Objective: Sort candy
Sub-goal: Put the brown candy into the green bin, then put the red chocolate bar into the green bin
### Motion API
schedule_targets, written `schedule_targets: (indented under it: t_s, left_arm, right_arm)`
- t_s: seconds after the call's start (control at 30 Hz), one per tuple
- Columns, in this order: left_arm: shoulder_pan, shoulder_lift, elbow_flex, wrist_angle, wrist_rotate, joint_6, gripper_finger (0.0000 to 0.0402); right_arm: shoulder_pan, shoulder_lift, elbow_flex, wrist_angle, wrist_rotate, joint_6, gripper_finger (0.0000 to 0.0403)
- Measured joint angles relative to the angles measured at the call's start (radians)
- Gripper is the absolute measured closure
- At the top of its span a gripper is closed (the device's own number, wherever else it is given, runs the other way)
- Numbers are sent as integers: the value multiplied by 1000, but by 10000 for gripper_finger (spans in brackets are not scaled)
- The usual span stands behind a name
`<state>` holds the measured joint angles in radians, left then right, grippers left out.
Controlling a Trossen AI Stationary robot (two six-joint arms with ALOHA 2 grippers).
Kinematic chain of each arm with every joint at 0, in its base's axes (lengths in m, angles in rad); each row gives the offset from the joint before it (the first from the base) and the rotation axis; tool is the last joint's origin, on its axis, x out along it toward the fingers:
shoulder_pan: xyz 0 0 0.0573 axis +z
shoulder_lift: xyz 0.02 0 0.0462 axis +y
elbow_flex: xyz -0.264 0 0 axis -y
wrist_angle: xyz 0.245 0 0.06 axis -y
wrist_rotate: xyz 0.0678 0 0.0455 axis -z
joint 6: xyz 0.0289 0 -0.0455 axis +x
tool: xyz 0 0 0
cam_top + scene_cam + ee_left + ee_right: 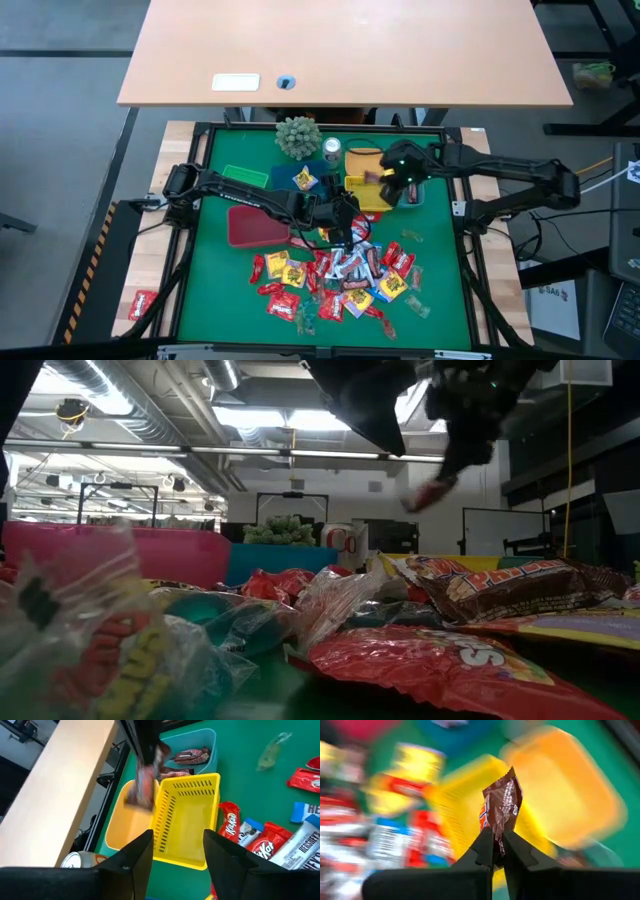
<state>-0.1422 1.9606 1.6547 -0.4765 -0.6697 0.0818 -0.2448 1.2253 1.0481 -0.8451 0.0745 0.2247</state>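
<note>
A pile of wrapped candy (340, 280) in red, yellow, blue-and-white and brown wrappers lies on the green mat's near half. My right gripper (498, 845) is shut on a brown candy (501, 802) and holds it in the air over the orange bin (125, 827) and the yellow bin (187, 815). My left gripper (177, 852) hovers open and holds nothing, just near-left of the yellow bin and above the pile's far edge (350, 222). Two brown candies (190, 756) lie in the light-blue bin (210, 737). My right gripper pinches the brown candy by one end of its wrapper (496, 834) between its two fingers. The fingers slant steeply down from the table's right side. The candy is lifted clear of the bins and the mat, and its free end (428, 495) sticks out beyond the fingertips.
Green (245, 175), dark-blue (300, 180) and red (255, 225) bins stand at the mat's left. A silver can (332, 150) and a small green plant (298, 137) stand at the far edge. One red candy (142, 303) lies off the mat, near left.
</note>
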Motion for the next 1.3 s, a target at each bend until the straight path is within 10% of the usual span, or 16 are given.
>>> schedule_targets:
  t_s: [0.23, 0.97, 1.3]
  left_arm:
    - [0, 0, 0, -4, 60, 0, 240]
    - [-58, 0, 0, -313, 75, -28, 240]
    - [-114, 0, 0, -646, 467, -351, 240]
  right_arm:
    - [-54, 8, 0, -229, 252, 30, 383]
    - [-70, 9, 0, -266, 282, 32, 300]
    - [-70, 9, 0, -266, 264, 32, 230]
